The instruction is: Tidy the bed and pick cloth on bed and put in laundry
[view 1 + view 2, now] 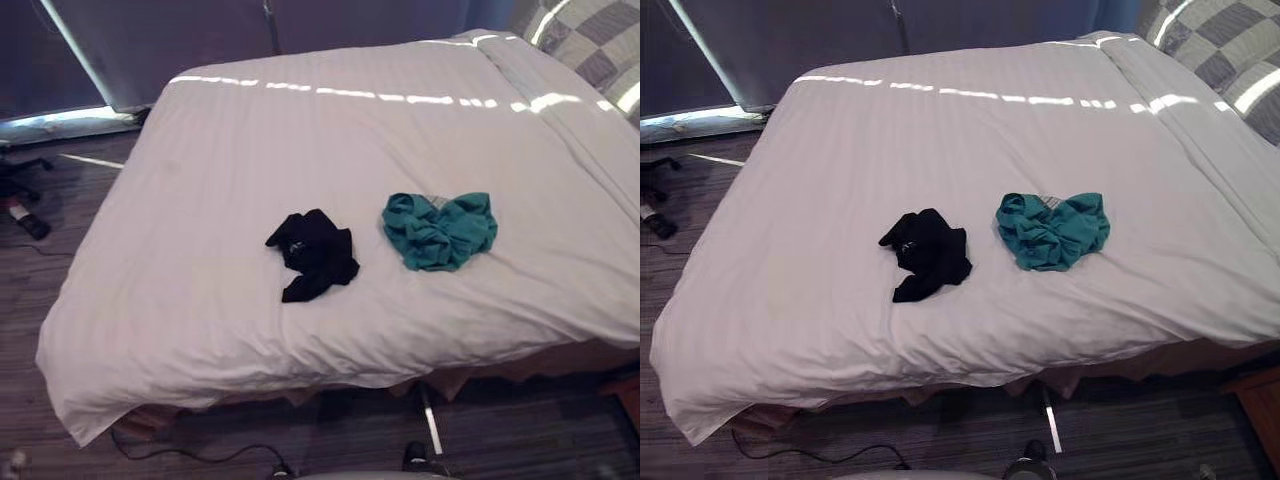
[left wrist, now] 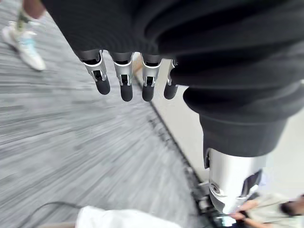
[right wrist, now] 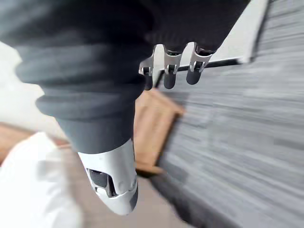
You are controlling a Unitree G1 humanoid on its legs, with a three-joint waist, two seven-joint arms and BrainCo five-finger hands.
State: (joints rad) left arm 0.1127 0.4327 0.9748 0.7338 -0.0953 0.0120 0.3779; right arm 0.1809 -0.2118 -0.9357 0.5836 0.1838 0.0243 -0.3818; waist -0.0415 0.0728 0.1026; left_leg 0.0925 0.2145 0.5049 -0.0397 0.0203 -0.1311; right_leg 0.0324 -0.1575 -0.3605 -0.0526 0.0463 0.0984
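A crumpled black cloth (image 1: 314, 254) lies near the middle of the white bed (image 1: 200, 220). Just to its right sits a bunched teal cloth (image 1: 440, 230), a short gap apart from it. The same two show as black cloth (image 1: 927, 253) and teal cloth (image 1: 1052, 230) in the right eye view. My left hand (image 2: 126, 76) hangs over the grey floor with its fingers straight and nothing in it. My right hand (image 3: 171, 71) also hangs over the floor, fingers relaxed and empty.
A grey checked pillow (image 1: 590, 40) lies at the bed's far right corner. A dark curtain (image 1: 180, 40) hangs behind the bed. A wooden piece of furniture (image 3: 152, 133) stands by the right hand. A person's shoe (image 2: 23, 42) is on the floor. Dark objects (image 1: 25, 200) lie left of the bed.
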